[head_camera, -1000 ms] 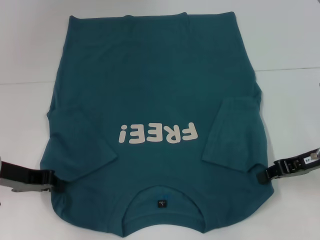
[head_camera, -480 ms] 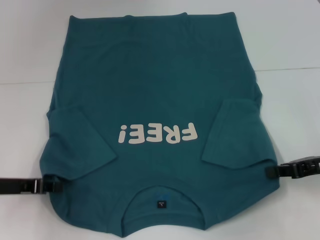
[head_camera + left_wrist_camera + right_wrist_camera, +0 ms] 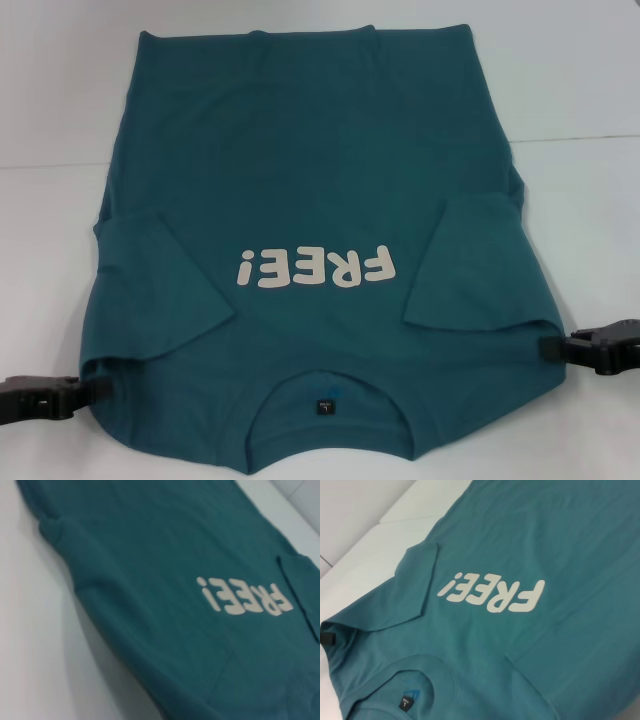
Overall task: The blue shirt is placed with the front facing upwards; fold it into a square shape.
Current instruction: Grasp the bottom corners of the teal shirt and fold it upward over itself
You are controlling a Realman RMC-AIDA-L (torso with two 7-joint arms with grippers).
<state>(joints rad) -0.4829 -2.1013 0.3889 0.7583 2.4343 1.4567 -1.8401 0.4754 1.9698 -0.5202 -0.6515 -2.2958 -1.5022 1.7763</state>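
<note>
Your blue shirt (image 3: 310, 240) lay flat on the white table (image 3: 580, 90), front up, between the two grippers. Its neckline sat at the near edge and its hem at the far side. Both sleeves were folded in over the body, one on each side of the "FREE!" print (image 3: 312, 268).

Your left gripper (image 3: 100, 390) sat low on the table with its tip touching the shirt's shoulder edge, just beneath the folded left sleeve (image 3: 150, 290). Your right gripper (image 3: 550, 347) met the opposite shoulder edge the same way, beside the right sleeve (image 3: 470, 265).

Both grippers were clenched on cloth.
</note>
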